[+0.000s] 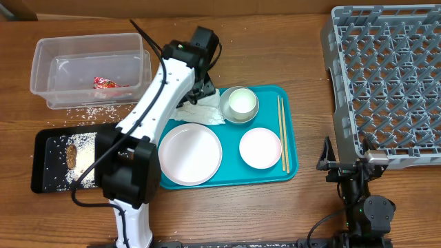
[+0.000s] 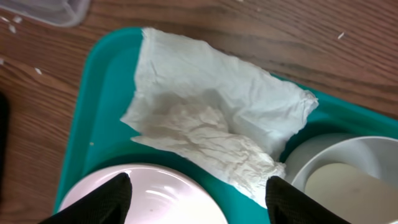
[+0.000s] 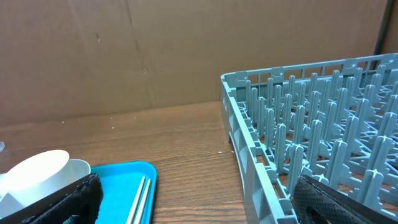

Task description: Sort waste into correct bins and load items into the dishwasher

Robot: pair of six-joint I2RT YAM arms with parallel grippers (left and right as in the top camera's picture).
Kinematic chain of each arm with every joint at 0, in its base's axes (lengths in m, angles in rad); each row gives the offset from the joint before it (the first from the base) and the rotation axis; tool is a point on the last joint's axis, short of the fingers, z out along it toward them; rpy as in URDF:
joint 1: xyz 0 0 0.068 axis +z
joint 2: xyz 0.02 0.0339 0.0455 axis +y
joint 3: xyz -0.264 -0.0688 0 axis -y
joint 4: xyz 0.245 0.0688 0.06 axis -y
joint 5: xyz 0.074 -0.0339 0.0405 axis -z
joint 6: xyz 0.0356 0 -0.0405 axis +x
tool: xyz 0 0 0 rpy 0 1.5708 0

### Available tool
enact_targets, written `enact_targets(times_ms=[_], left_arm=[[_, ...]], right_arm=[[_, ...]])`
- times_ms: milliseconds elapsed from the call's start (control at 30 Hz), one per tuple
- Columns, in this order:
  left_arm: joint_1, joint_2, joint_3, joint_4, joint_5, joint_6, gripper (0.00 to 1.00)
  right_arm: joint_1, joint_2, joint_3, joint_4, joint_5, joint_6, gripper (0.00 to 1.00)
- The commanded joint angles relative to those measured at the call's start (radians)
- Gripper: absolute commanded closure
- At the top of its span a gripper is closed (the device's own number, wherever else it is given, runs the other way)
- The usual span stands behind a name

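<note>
Left gripper [image 2: 198, 185] hangs wide open over the crumpled white paper napkin [image 2: 211, 118] and holds nothing. Far left, a small red crinkly wrapper [image 1: 105, 83] lies in the clear plastic tub [image 1: 65, 65]. A brown food lump [image 1: 71, 155] and white rice grains [image 1: 86, 157] lie in the shallow black tray [image 1: 47, 148]. The flat teal tray [image 1: 231, 134] carries the napkin, a large round white plate [image 1: 189, 153], a silvery bowl [image 1: 242, 103], a smaller white dish [image 1: 260, 147] and thin wooden chopsticks [image 1: 282, 134]. Beside it stands the big grey dish rack [image 1: 386, 69]. The right gripper [image 3: 196, 199] is wide open and holds nothing.
</note>
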Motion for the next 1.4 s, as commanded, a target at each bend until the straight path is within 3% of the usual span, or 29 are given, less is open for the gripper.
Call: enact_targets(times_ms=[0,167,500,633,767,933,1133,1233,1333,1367], left_arm=[[0.041,-0.017,0.016,-0.034,-0.033,0.084,0.28],[0.087,-0.014,-0.066,-0.028,-0.026,0.15,0.28],[0.084,-0.014,-0.309,0.221,0.117,0.256,0.3],[0.083,-0.014,-0.324,0.256,0.166,0.288,0.37],[0.084,-0.014,-0.324,0.261,0.164,0.29,0.37],[0.084,-0.014,-0.324,0.268,0.164,0.307,0.51],[0.084,-0.006,-0.327,0.284,0.164,0.307,0.51],[0.084,-0.005,-0.327,0.284,0.164,0.307,0.66],[0.084,-0.005,-0.327,0.284,0.166,0.306,0.96],[0.084,-0.005,-0.327,0.284,0.17,0.306,0.96]], right_arm=[[-0.003,-0.012,-0.01,0.006,0.009,-0.003,0.0],[-0.003,-0.012,-0.01,0.006,0.009,-0.003,0.0],[-0.003,-0.012,-0.01,0.006,0.009,-0.003,0.0],[-0.003,-0.012,-0.01,0.006,0.009,-0.003,0.0],[-0.003,-0.012,-0.01,0.006,0.009,-0.003,0.0],[-0.003,-0.012,-0.01,0.006,0.009,-0.003,0.0],[-0.003,-0.012,-0.01,0.006,0.009,-0.003,0.0],[-0.003,-0.012,-0.01,0.006,0.009,-0.003,0.0],[-0.003,-0.012,-0.01,0.006,0.009,-0.003,0.0],[-0.003,-0.012,-0.01,0.006,0.009,-0.003,0.0]])
